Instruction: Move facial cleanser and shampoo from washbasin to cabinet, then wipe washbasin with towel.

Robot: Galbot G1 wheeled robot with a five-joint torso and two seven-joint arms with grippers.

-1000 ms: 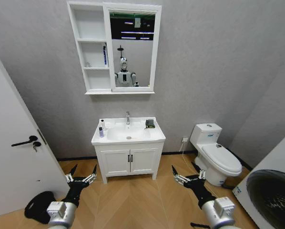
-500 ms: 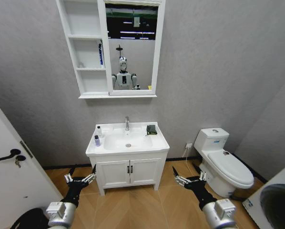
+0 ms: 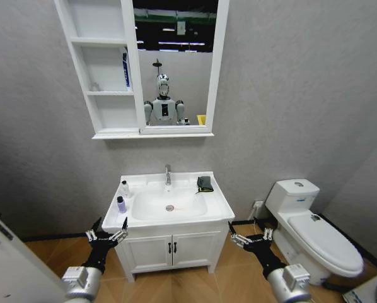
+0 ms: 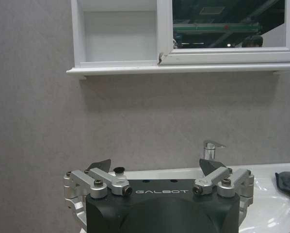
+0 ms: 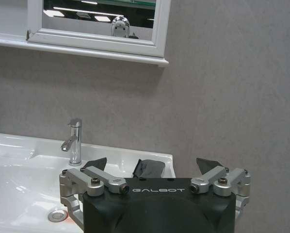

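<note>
Head view: the white washbasin [image 3: 221,203] carries two small bottles [image 3: 121,197] on its left edge and the dark towel [image 3: 205,184] at its back right, the cabinet [image 3: 103,69] above, a toilet [image 3: 318,228] to the right. Both grippers, left [image 3: 108,231] and right [image 3: 248,233], hang low before the vanity [image 3: 169,247], fingers spread.
Left wrist view: towel [image 4: 288,180] beside the tap [image 4: 211,149].
Right wrist view: towel [image 5: 150,168] behind the spread fingers [image 5: 93,163]

walls: grey textured [image 3: 289,95] | floor: wood herringbone [image 3: 232,284] | toilet [image 3: 321,227]: white, right

Black GALBOT-marked wrist housings, silver screwed finger links, dark fingertips, grey forearm cuffs
</note>
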